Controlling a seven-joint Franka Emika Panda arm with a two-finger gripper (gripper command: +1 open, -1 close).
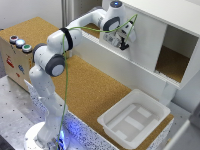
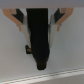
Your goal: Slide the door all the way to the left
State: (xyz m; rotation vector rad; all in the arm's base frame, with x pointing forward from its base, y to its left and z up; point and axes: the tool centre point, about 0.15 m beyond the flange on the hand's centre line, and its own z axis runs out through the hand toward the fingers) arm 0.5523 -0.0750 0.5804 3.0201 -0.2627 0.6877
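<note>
The door [image 1: 145,42] covers the cabinet's [image 1: 165,12] left and middle in the exterior view; the right end stands open. The gripper [image 1: 123,46] is at the door's face; it is partly open.

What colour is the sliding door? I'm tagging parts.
Plain white, unmarked: the door shows best in the exterior view.
</note>
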